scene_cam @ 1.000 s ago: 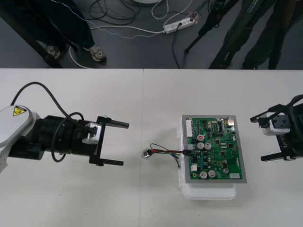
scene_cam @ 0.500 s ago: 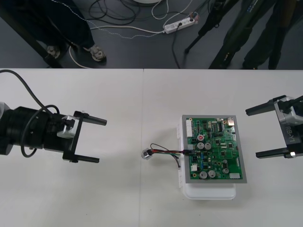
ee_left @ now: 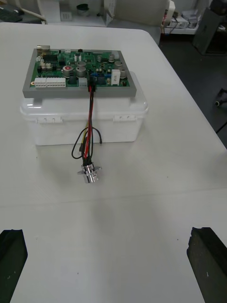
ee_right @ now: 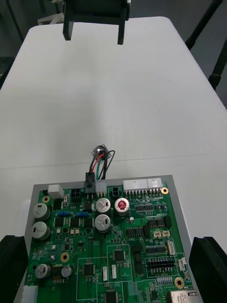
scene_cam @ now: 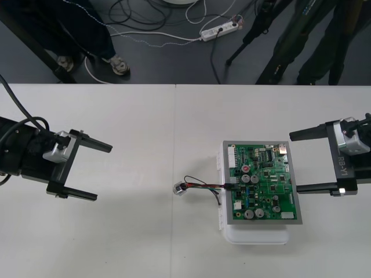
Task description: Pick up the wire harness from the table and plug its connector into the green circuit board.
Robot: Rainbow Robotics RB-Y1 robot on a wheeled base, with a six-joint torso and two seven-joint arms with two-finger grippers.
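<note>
The left gripper (scene_cam: 104,174) hung wide open and empty over the left side of the table (scene_cam: 145,243). The wire harness (scene_cam: 204,186) lay mid-table, its socket (scene_cam: 180,189) on the surface and its plug (ee_right: 90,180) seated in the left edge of the green circuit board (scene_cam: 262,181). The right gripper (scene_cam: 293,163) stood wide open just right of the board.

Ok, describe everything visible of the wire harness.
The wire harness is a short bundle of thin red, black and green wires. Its small black plug sits in a connector at the edge of the green circuit board; from there the wires drop past the white base to the table, one black wire looping out. The round metal socket with its flange rests on the table, apart from the base. The left tool and right tool are both open and clear of it.
</note>
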